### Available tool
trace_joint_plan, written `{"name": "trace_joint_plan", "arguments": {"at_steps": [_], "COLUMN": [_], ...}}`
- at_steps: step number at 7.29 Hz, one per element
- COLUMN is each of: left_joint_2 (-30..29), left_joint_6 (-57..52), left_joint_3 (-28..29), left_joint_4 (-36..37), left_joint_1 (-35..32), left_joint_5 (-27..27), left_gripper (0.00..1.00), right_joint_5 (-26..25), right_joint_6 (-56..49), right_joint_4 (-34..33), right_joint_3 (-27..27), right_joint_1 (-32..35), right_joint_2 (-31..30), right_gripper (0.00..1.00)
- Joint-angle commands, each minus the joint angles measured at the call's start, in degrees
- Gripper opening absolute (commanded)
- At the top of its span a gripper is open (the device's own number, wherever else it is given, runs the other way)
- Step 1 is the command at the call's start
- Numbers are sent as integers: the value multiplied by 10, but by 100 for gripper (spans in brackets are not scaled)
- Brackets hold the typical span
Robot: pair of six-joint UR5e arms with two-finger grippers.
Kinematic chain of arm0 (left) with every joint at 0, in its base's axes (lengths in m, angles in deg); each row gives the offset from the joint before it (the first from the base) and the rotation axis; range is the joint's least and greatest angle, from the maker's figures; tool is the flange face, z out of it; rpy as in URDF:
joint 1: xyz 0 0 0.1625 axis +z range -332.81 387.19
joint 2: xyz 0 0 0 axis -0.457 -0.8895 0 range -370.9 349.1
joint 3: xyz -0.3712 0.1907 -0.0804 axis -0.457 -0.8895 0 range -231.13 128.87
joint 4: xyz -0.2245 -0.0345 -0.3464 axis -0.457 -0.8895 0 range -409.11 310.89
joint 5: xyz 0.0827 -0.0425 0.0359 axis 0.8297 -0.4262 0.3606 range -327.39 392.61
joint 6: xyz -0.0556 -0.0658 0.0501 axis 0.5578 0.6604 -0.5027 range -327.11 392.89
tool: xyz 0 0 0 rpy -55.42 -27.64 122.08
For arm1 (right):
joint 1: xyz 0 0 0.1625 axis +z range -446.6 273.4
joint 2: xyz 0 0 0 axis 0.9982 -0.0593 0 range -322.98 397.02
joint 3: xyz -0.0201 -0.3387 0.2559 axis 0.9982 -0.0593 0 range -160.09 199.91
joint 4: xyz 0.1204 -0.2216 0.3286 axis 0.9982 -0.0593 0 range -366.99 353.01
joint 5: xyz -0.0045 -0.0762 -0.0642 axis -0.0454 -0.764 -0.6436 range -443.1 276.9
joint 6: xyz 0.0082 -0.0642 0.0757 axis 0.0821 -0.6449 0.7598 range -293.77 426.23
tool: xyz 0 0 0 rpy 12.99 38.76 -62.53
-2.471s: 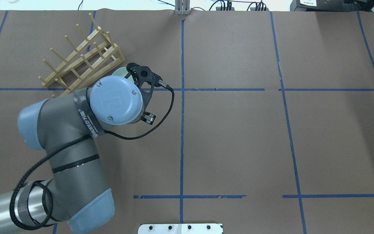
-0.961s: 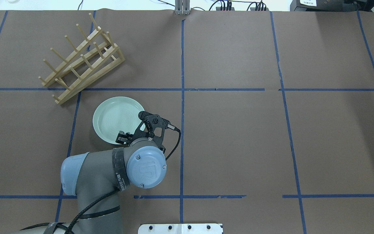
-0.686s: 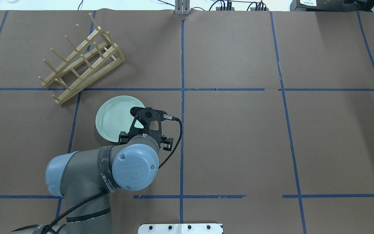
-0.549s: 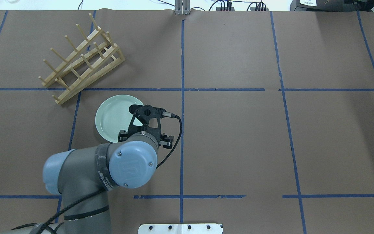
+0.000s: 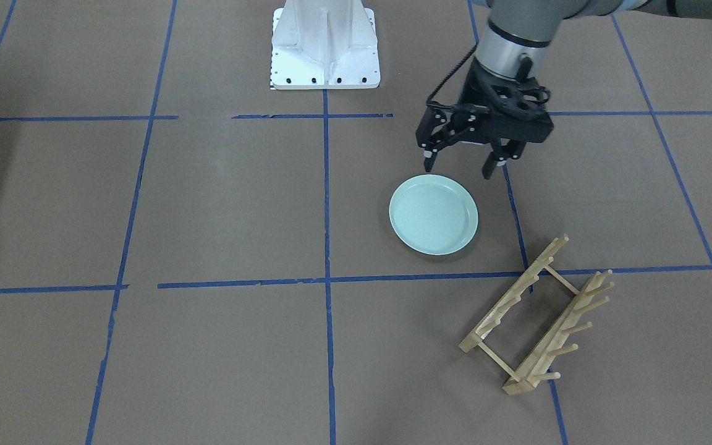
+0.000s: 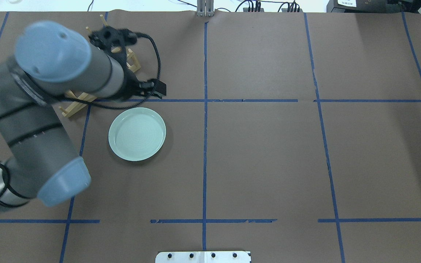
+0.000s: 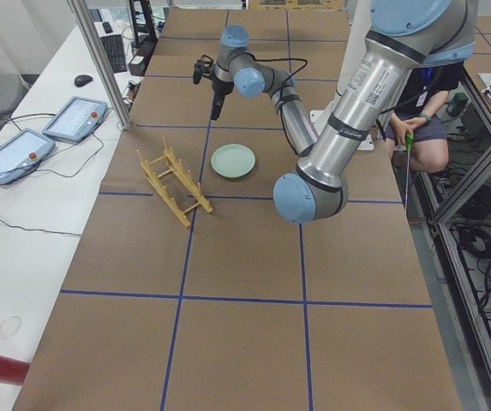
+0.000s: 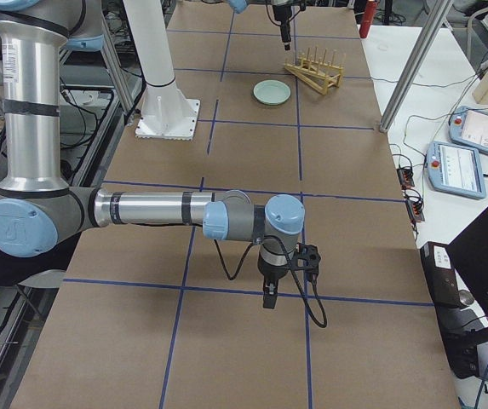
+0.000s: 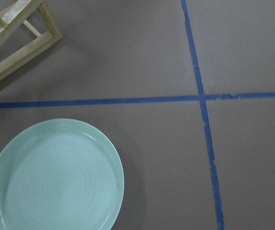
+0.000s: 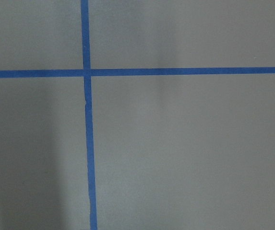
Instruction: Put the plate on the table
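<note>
The plate [image 5: 434, 214] lay flat & rim-up on the table [image 5: 207, 204], in the robot's left half of the desk, approx midway btwn the robot-side edge and the far edge. Nothing touched it. The left gripper [image 5: 458, 170] hung well above the desk near the plate w/ its fingers [image 5: 428, 162] spread wide & nothing btwn them. It was high enough that the views disagreed on which side of the plate it stood over. The wrist cam showed the plate down at its lower left & a corner of the wooden rack [image 5: 535, 318]. That rack stood just beyond the plate toward the far left corner, apart from it.

The right gripper [image 8: 269, 294] was way off toward the right end of the desk. It showed in a side view only, so can't tell if its fingers were spread or pressed together.

Judgement: placement looked done, so the step in hand was prob. clearing the arm. To do that well:
- keep the fingers spread, no closing near the rim
- gain height before any sideways travel, since a glossy plate on paper would likely slide if clipped
- swing toward the robot-side edge, not the far left corner, because the rack's pegs stick up & could snag the cable
- leave the plate where it lay, no re-grip needed
</note>
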Motion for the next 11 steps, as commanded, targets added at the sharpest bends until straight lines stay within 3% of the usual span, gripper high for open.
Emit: {"name": "trace_joint_plan", "arguments": {"at_steps": [1, 3, 6, 7, 11], "left_joint_2": [101, 205, 248, 250, 289], "left_joint_6": [-213, -407, -662, -692, -690], "left_joint_3": [13, 65, 224, 261, 261], "left_joint_4": [-1, -1, -3, -4, -1], "left_joint_1": [-159, -266, -388, -411, -424], "left_joint_5": [-122, -161, -161, -160, -160], "left_gripper": [100, 100, 100, 100, 100], "right_joint_5": [0, 0, 0, 0, 0], "right_joint_6": [0, 0, 0, 0, 0], "right_joint_4": [0, 0, 0, 0, 0], "right_joint_3": [0, 0, 0, 0, 0], "right_joint_1": [0, 1, 1, 0, 1], "right_joint_2": [0, 0, 0, 0, 0], "right_gripper": [100, 100, 100, 100, 100]}}
